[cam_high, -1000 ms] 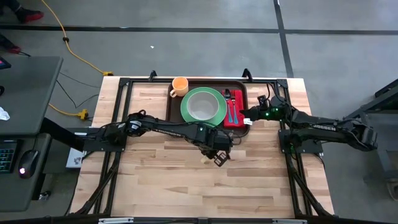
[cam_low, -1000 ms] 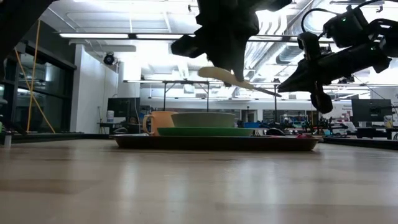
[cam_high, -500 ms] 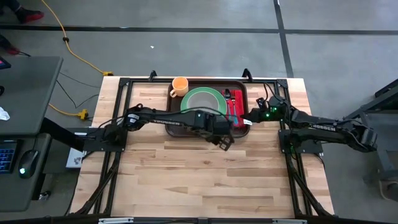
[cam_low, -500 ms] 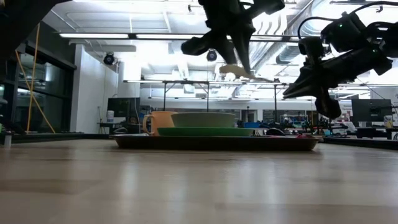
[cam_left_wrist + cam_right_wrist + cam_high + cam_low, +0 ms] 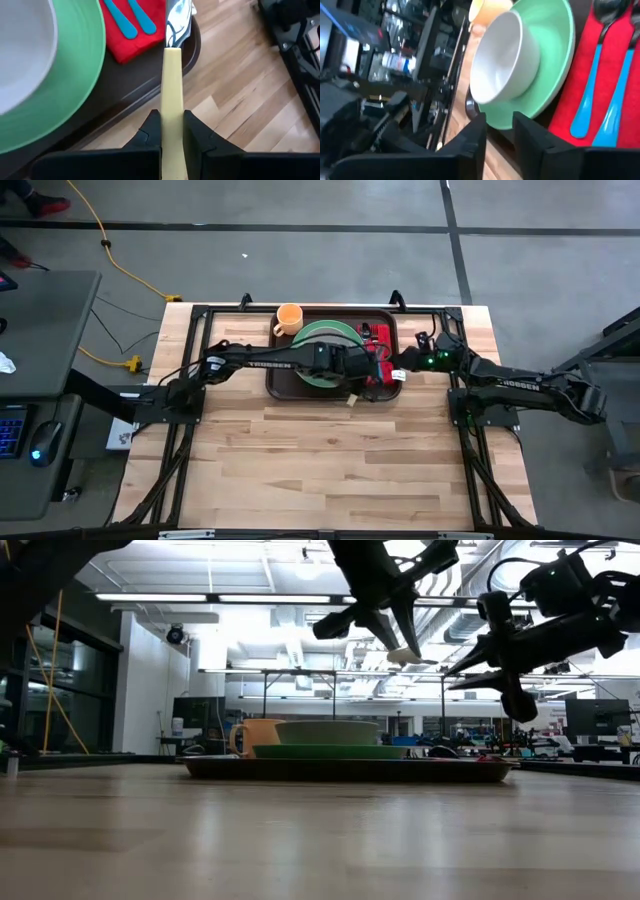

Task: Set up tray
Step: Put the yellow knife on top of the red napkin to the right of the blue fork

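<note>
My left gripper [image 5: 172, 131] pinches a cream-handled knife [image 5: 172, 95], its blade pointing ahead over the tray [image 5: 125, 85] rim; tray's long axis runs crosswise.

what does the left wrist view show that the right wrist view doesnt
Only the left wrist view shows the left gripper shut on a cream-handled utensil, its metal end over the tray rim. Only the right wrist view shows the orange mug and the right gripper, fingers apart and empty. Both show the green plate, white bowl, red napkin and blue-handled cutlery.
</note>
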